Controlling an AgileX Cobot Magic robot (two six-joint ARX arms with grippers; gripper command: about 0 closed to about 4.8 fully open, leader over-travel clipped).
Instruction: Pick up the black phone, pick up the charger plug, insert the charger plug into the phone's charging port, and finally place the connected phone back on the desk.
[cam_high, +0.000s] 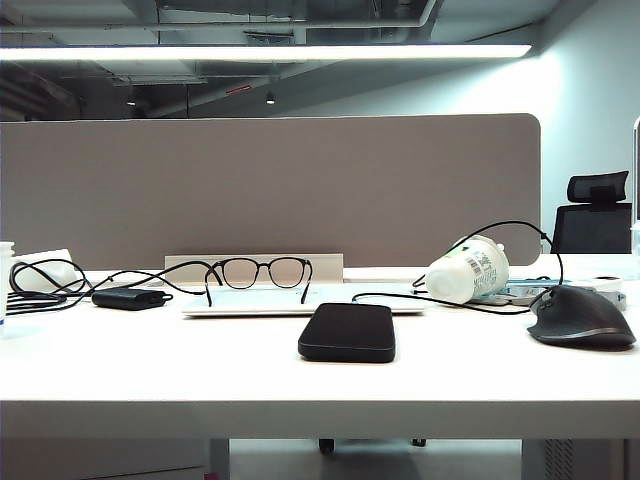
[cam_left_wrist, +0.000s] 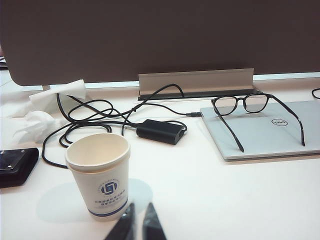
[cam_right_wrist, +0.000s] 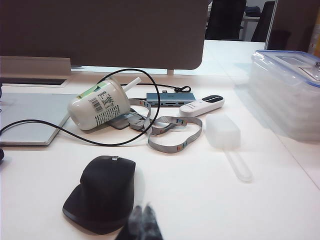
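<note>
The black phone (cam_high: 347, 332) lies flat on the white desk (cam_high: 200, 370), near the middle of its front, in front of the laptop. Neither arm shows in the exterior view. A thin black cable (cam_left_wrist: 95, 112) runs from a black adapter brick (cam_left_wrist: 160, 131) and ends in the small charger plug (cam_left_wrist: 196, 114) beside the laptop's corner. My left gripper (cam_left_wrist: 141, 206) hovers in front of a paper cup (cam_left_wrist: 99, 172), shut and holding nothing. My right gripper (cam_right_wrist: 142, 208), blurred and shut, is empty beside a black mouse (cam_right_wrist: 102, 192). The charging port cannot be made out.
Black-rimmed glasses (cam_high: 258, 272) rest on a closed silver laptop (cam_left_wrist: 265, 132). A tipped white bottle (cam_right_wrist: 97, 105), a looped cable, a lanyard (cam_right_wrist: 172, 135), a hub, a white remote and a clear lidded box (cam_right_wrist: 287, 95) crowd the right side. Crumpled tissues (cam_left_wrist: 37, 107) lie far left.
</note>
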